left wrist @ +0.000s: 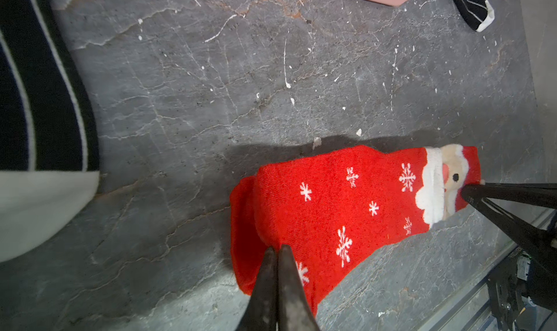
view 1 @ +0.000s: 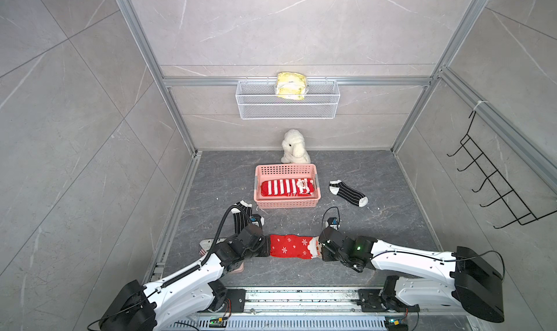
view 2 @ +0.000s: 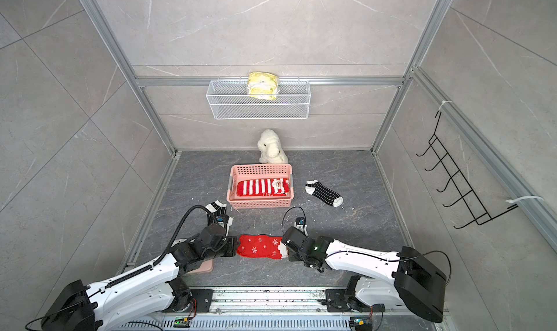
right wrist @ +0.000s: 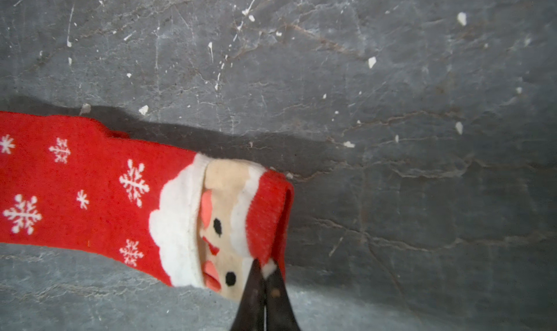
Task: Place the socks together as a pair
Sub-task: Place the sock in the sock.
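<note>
Both claws are clamped shut on one thing: the left claw [left wrist: 277, 248] pinches the plain end of the snowflake sock [view 1: 289, 245] and the right claw [right wrist: 265, 266] its face end, the sock stretched between them at the counter's [view 1: 376, 239] front. A striped sock [view 1: 283, 187] lies in the pink basket [view 1: 286, 166]. The left black sock [view 1: 243, 209] and right black sock [view 1: 349, 193] sit well apart, so that pairing looks undone. No legible writing anywhere.
</note>
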Robot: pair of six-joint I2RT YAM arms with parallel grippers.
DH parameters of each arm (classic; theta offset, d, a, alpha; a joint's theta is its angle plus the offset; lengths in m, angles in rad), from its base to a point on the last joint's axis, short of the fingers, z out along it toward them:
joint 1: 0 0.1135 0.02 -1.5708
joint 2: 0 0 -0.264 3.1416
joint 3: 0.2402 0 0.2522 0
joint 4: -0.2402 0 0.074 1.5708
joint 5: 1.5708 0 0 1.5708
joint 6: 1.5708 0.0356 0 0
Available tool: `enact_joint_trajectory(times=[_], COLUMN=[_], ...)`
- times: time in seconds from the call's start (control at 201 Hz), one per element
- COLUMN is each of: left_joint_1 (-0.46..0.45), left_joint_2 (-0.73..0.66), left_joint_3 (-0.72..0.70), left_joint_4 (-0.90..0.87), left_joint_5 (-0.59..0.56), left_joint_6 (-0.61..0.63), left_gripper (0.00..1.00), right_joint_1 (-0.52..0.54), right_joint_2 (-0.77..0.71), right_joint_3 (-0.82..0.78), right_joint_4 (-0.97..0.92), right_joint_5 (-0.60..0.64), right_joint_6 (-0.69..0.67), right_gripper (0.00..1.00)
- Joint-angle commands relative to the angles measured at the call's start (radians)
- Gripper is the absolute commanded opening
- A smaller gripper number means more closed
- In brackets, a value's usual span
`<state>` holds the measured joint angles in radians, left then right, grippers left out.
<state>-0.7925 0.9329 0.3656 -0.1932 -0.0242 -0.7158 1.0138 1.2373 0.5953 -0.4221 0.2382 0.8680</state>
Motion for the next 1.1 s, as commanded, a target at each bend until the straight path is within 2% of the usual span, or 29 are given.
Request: enact_joint_trajectory(times=[0.0,0.154,0.284,0.418,0.523,0.647,0.881,1.1], left_joint_1=[-0.006,-0.007,-0.007,-0.007,-0.007,-0.007,-0.007,-0.007], left_joint_2=[-0.006,-0.003,0.0,0.007,0.015,-0.004,-0.045,-0.017], left_joint_3=[-0.01,-0.019,-0.014,-0.005,0.003,0.004,-0.009,-0.018], left_joint_4=[0.017,0.017,0.015,0.015,0.006,-0.007,-0.015,-0.006], left_joint_5=[0.0,-0.006,-0.006,-0.011,-0.014,-0.042,-0.058,-0.036], left_joint_6=[-0.016,-0.013,-0.014,-0.014,-0.011,-0.02,-0.048,-0.06], left_gripper=[0.0,0.0,0.0,0.12,0.25,0.43,0.53,0.56], right_joint_1=[-0.004,-0.004,-0.004,-0.004,-0.004,-0.004,-0.022,-0.074], right_joint_2=[-0.006,-0.004,0.011,0.011,-0.002,-0.03,-0.067,-0.046], right_joint_3=[0.033,0.045,0.05,0.051,0.055,0.06,0.038,-0.014], right_joint_4=[-0.026,-0.036,-0.049,-0.054,-0.079,-0.099,-0.085,0.05], right_joint_5=[-0.015,-0.024,-0.019,-0.031,-0.027,-0.021,-0.006,-0.069], right_joint_6=[0.016,0.017,0.022,0.032,0.043,0.047,0.066,0.076], right_gripper=[0.0,0.0,0.04,0.11,0.21,0.39,0.57,0.59])
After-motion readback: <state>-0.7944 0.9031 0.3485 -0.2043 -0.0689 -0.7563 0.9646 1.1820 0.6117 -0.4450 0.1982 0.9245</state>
